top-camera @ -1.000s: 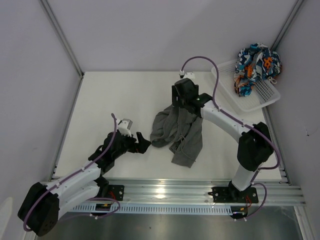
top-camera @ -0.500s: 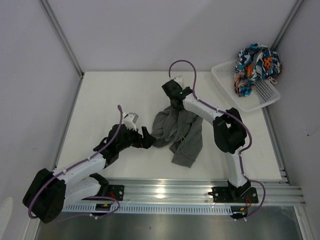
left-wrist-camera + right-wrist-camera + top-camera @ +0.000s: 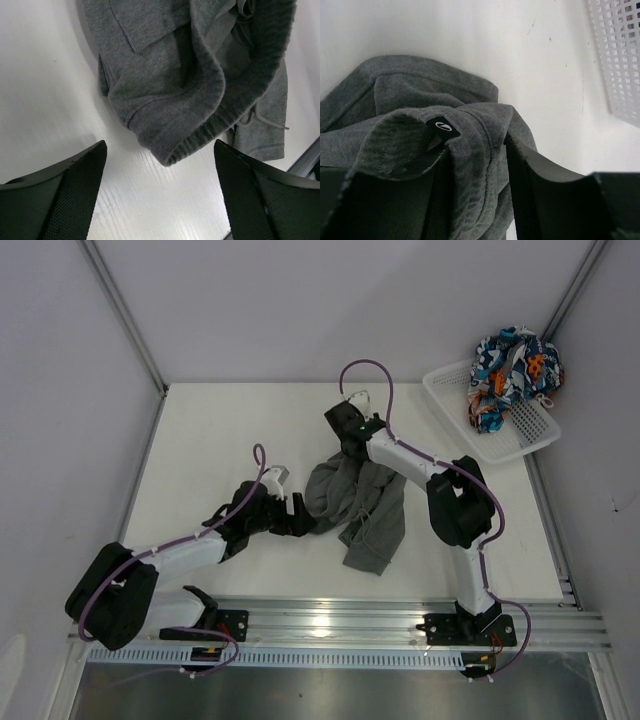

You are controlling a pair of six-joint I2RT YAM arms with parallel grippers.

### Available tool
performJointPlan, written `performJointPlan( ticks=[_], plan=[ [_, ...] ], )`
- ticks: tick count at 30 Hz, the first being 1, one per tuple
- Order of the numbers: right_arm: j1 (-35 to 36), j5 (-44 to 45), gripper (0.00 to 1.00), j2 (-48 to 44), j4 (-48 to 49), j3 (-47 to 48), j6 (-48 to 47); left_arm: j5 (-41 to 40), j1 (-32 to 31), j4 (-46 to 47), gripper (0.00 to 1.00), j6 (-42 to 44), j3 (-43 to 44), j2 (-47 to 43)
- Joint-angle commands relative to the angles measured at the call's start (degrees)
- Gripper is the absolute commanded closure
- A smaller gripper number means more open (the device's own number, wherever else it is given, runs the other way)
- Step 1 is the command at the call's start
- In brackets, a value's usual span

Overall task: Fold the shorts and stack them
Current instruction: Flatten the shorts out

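Note:
The dark grey shorts (image 3: pixel 362 508) lie crumpled mid-table. My right gripper (image 3: pixel 348 447) is at their far edge, shut on a bunched fold of the waistband (image 3: pixel 475 150) beside a black label (image 3: pixel 442 127). My left gripper (image 3: pixel 303 521) is open and empty at the shorts' left edge. In the left wrist view its fingertips (image 3: pixel 70 185) stand wide apart over bare table, with the ribbed grey hem (image 3: pixel 190 140) just ahead of them. The patterned shorts (image 3: pixel 515 364) sit heaped in the white mesh basket (image 3: pixel 505 445) at the far right.
The basket's mesh wall (image 3: pixel 620 45) is to the right of my right gripper. Grey walls enclose the white table (image 3: pixel 220 440) on the left, back and right. A metal rail (image 3: pixel 350 620) runs along the near edge.
My left gripper has moved right, up to the grey shorts' left edge. My right wrist shifted left and down to the waistband.

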Motion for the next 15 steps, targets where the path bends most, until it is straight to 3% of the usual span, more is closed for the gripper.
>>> performJointPlan(
  ticks=[1, 5, 6, 8, 11, 14, 15],
  plan=[
    [-0.1, 2.5, 0.56, -3.4, 2.2, 0.1, -1.4, -1.4, -0.3, -0.3, 0.12, 0.8, 3.7, 2.4],
    [-0.1, 3.0, 0.57, -3.4, 2.7, 0.0, -2.1, -2.1, -0.4, -0.9, 0.30, 1.2, 5.8, 6.0],
    [-0.1, 3.1, 0.57, -3.2, 2.9, 0.0, -2.3, -2.4, -0.6, -1.6, 0.41, 1.5, 6.1, 7.9],
    [-0.1, 2.7, 0.56, -3.0, 3.7, 0.1, -3.6, -2.8, -0.9, -3.5, 0.52, 2.0, 8.7, 9.9],
    [-0.3, 1.1, 0.56, -1.7, 3.9, 1.4, -5.9, -4.1, -1.7, -5.3, 0.82, 2.7, 10.7, 13.1],
    [-0.6, 0.5, 0.56, 0.2, 3.1, 3.6, -7.4, -4.2, -1.9, -6.0, 1.00, 3.1, 11.4, 14.4],
    [-0.7, 0.6, 0.57, 0.6, 2.8, 4.2, -7.3, -4.5, -1.9, -6.1, 1.00, 3.1, 11.2, 14.0]
  ],
)
